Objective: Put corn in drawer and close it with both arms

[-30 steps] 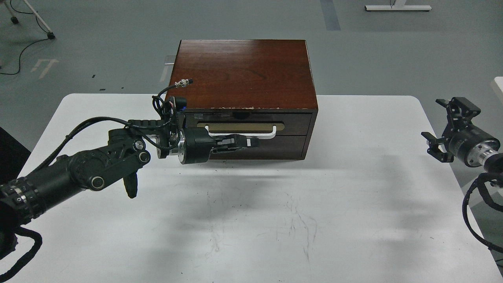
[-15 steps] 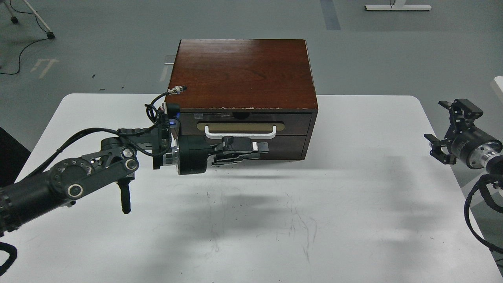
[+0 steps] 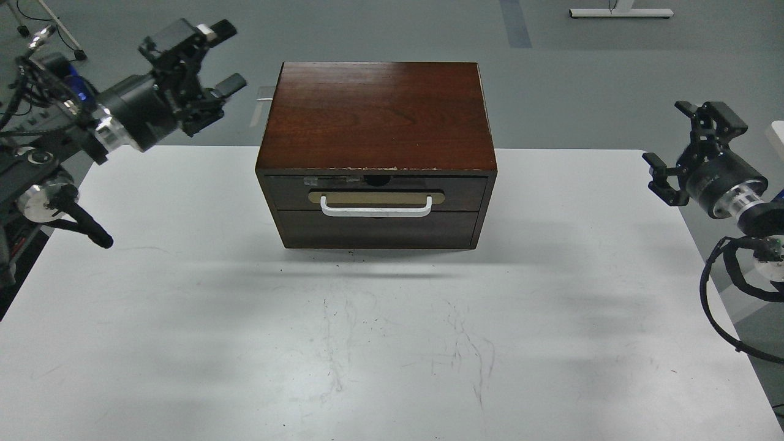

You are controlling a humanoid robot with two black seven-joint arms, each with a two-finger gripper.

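The dark wood cabinet [image 3: 376, 116] stands at the back middle of the white table [image 3: 367, 343]. Its drawer [image 3: 376, 191], with a white bar handle [image 3: 375, 208] on a beige plate, is pushed in flush with the front. The corn is out of view. My left gripper [image 3: 211, 55] is open and empty, raised high at the upper left, well away from the cabinet. My right gripper [image 3: 686, 150] is open and empty, raised beyond the table's right edge.
A plain dark panel [image 3: 376, 229] sits below the drawer. Grey floor lies behind the table, with a stand's legs [image 3: 55, 30] at the far left and a white base [image 3: 618, 11] at the far right.
My left gripper has left the drawer front and swung up and far to the left, opening. My right gripper has risen a little. The drawer stays pushed in.
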